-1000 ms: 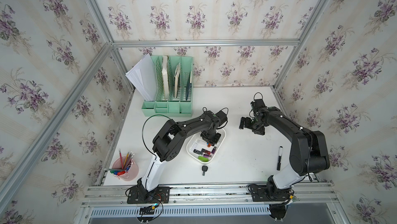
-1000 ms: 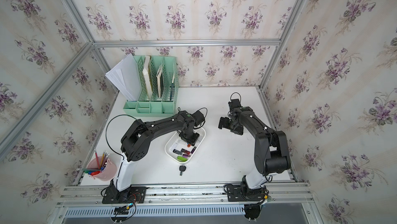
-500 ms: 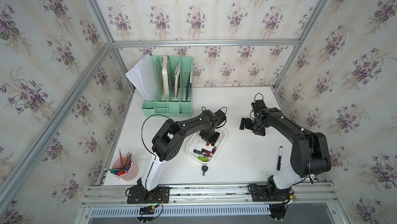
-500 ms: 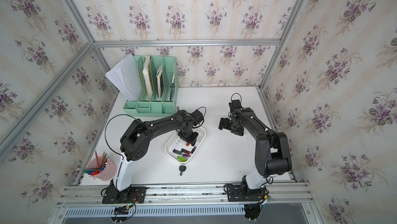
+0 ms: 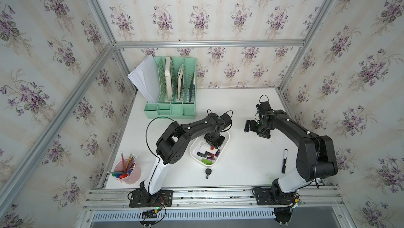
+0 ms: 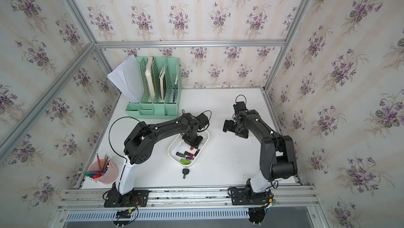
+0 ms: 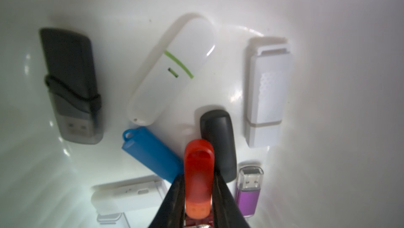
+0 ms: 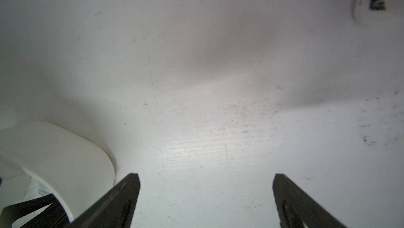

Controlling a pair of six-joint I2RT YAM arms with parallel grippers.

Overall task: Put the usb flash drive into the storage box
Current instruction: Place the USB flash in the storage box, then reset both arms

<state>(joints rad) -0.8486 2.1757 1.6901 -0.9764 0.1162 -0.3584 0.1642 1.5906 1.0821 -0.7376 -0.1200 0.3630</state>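
Observation:
The storage box (image 5: 227,134) is a shallow white tub at mid-table, seen in both top views (image 6: 173,146). My left gripper (image 5: 213,144) reaches down into it. In the left wrist view the left gripper (image 7: 199,176) is shut on a red-orange usb flash drive (image 7: 198,167), both jaws against its sides, low over the box floor (image 7: 328,84). Several other drives lie around it: white (image 7: 172,69), blue (image 7: 150,152), black (image 7: 218,141), purple (image 7: 248,196). My right gripper (image 5: 256,129) hovers open to the right of the box, with bare table between its fingers (image 8: 131,185).
A black key (image 5: 208,172) lies just in front of the box. A black marker (image 5: 284,160) lies at the right near the right arm. A mint-green file organizer (image 5: 172,97) stands at the back left, and a pink pencil cup (image 5: 127,171) at the front left.

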